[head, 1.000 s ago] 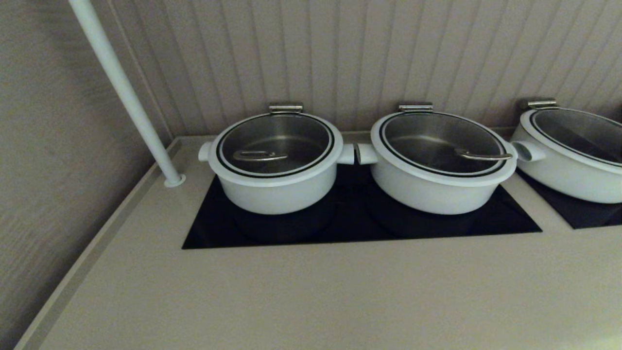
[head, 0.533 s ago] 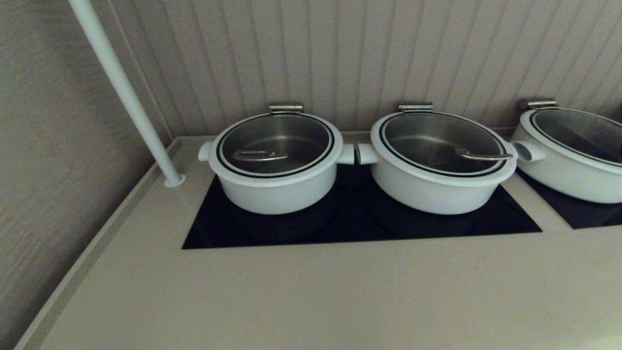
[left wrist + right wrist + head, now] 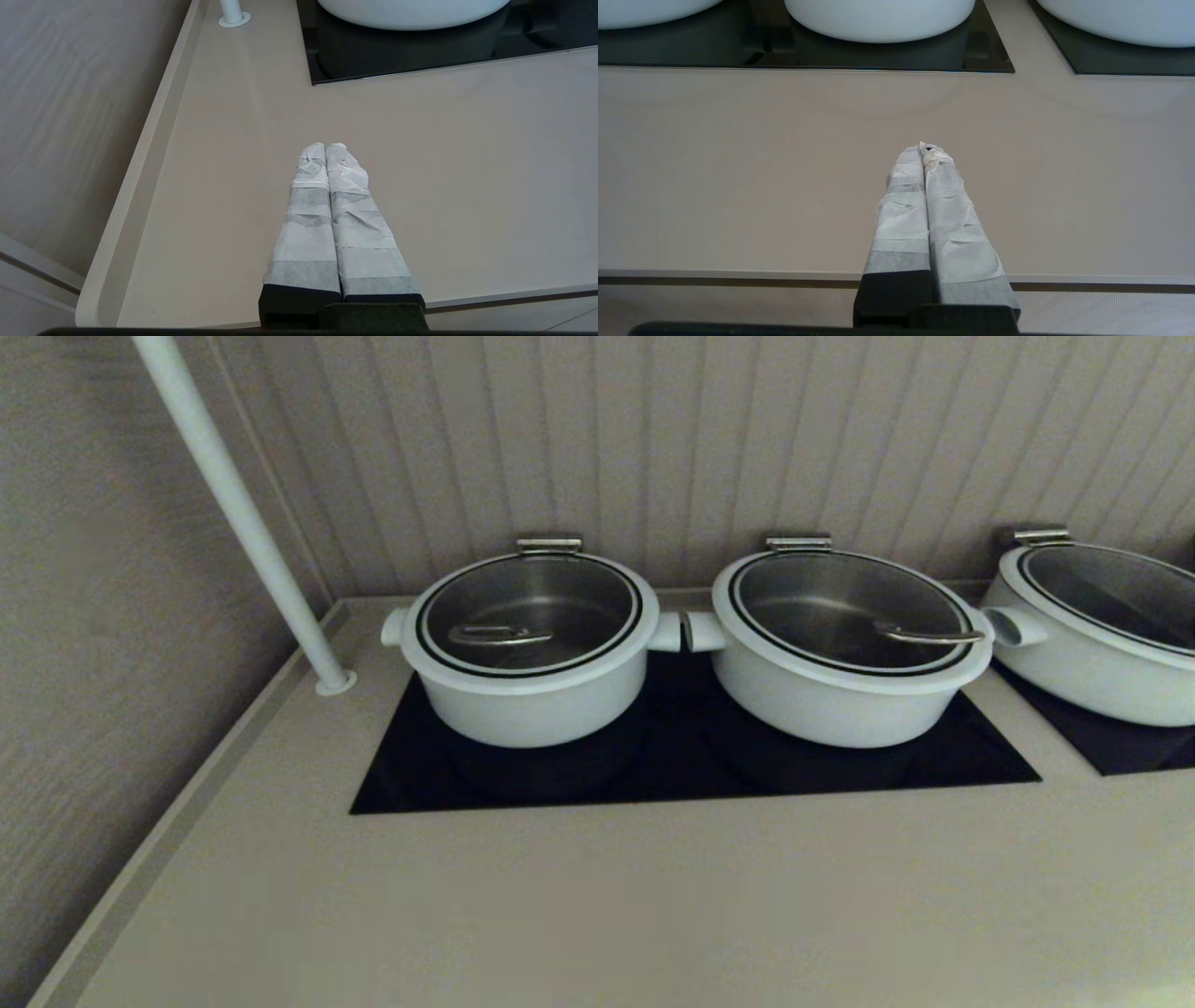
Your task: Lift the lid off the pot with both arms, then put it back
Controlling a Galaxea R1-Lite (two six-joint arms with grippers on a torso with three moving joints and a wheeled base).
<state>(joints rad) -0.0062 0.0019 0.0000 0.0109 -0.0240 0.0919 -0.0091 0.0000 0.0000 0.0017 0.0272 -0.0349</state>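
On the black cooktop [image 3: 691, 775], at its end by the white pole [image 3: 241, 513], sits the pot [image 3: 530, 686] w/ the lid [image 3: 529, 614] seated, loop handle [image 3: 487, 636] running side to side along the cooktop's length. Left gripper [image 3: 325, 147] and right gripper [image 3: 926, 148] both hover over the counter [image 3: 597, 896] short of the cooktop's front edge, jaws clenched on nothing (neither shows in the head view). Pot lies ahead of both; left arm looks nearer.

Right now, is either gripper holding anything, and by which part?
Nothing is held. The left gripper and right gripper are both shut on nothing, above the bare counter. The lid sits untouched on the pot.
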